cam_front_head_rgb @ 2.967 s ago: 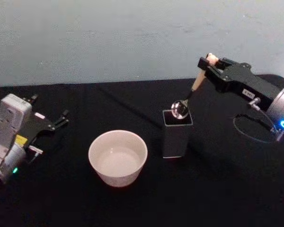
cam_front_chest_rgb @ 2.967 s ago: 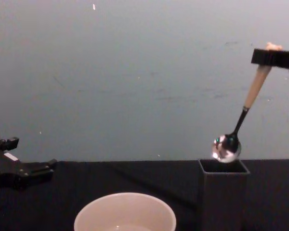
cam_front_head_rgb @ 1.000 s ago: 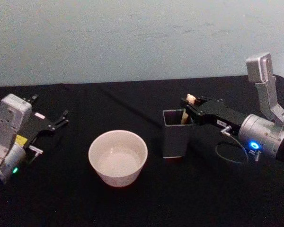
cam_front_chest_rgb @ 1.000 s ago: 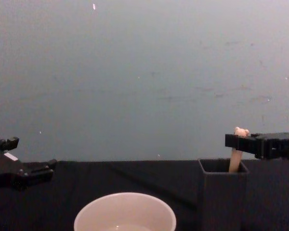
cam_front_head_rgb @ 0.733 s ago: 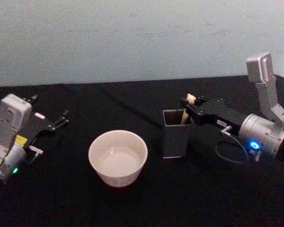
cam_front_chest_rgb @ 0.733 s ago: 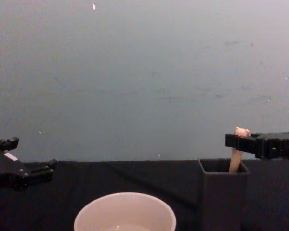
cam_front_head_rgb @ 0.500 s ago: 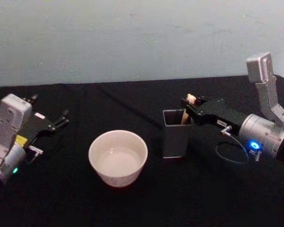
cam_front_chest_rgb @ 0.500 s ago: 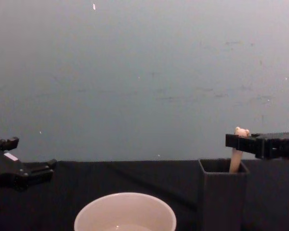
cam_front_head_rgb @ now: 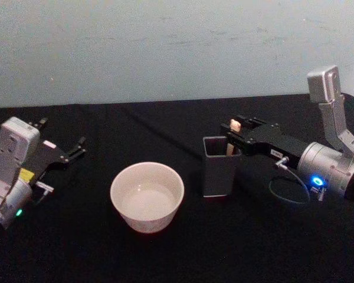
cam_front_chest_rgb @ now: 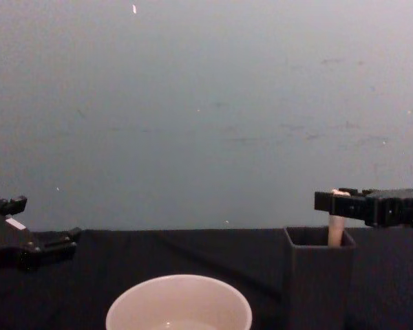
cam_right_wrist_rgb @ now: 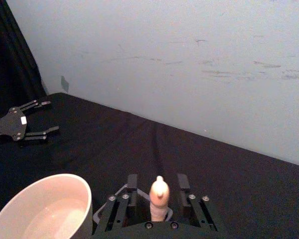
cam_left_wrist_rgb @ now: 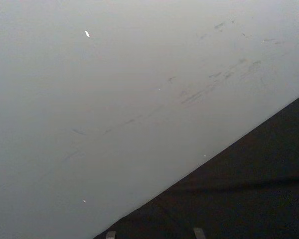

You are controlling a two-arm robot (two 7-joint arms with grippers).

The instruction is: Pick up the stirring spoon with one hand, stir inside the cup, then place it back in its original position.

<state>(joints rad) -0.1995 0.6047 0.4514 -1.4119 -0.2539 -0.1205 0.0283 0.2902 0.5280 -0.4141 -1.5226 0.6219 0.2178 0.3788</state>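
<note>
Two black fingers of the right gripper point(cam_front_head_rgb: 235, 130) stand apart on either side of the beige bear-topped handle of the slim stirring spoon point(cam_front_head_rgb: 232, 140), with a gap visible on both sides in the right wrist view. That spoon stands upright in the dark grey square holder point(cam_front_head_rgb: 219, 167), right of the black surface's point(cam_front_head_rgb: 165, 253) middle. Just left of the holder sits the wide cream-white cup point(cam_front_head_rgb: 147, 196). Near the surface's left edge the left gripper point(cam_front_head_rgb: 74, 148) rests parked, fingers spread.
</note>
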